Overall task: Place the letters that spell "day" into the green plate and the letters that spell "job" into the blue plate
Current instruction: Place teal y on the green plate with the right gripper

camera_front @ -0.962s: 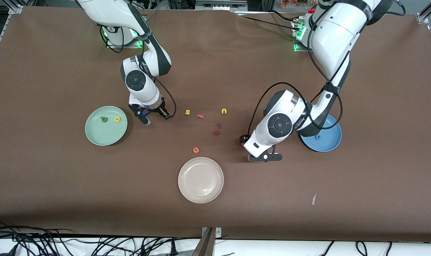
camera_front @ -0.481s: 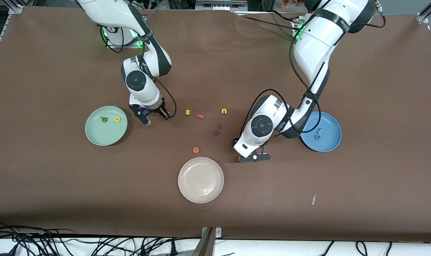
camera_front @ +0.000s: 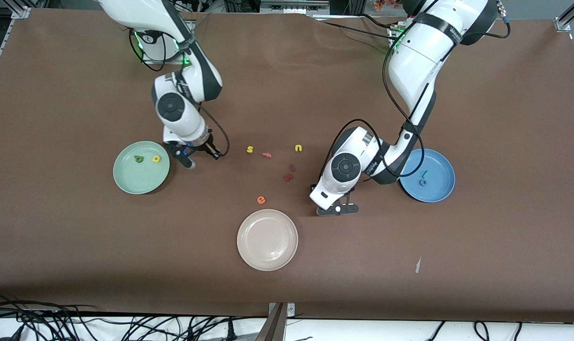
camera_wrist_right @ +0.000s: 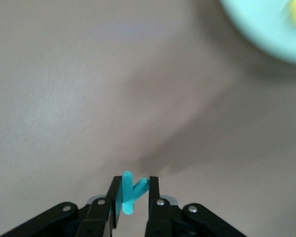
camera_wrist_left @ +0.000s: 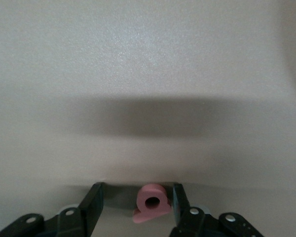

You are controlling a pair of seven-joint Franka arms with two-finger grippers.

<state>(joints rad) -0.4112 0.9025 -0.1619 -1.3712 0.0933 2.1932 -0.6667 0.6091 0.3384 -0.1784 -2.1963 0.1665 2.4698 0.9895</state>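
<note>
- The green plate [camera_front: 141, 167] sits toward the right arm's end of the table, with the dark green d [camera_front: 138, 158] and the yellow a [camera_front: 156, 159] lying in it.
- Just beside that plate, the right gripper [camera_front: 198, 158] is over bare table, its jaws clamped on the teal y [camera_wrist_right: 132, 191].
- In the middle lie 6 loose letters [camera_front: 250, 149], and the white plate [camera_front: 267, 239] sits nearer the front camera.
- The left gripper [camera_wrist_left: 138, 207] is low over the table beside the white plate; the pink b [camera_wrist_left: 151, 203] lies between its jaws, against one finger, the other standing apart.
- The blue plate [camera_front: 442, 185] holds the teal j [camera_front: 425, 174] and the blue o [camera_front: 423, 182].
</note>
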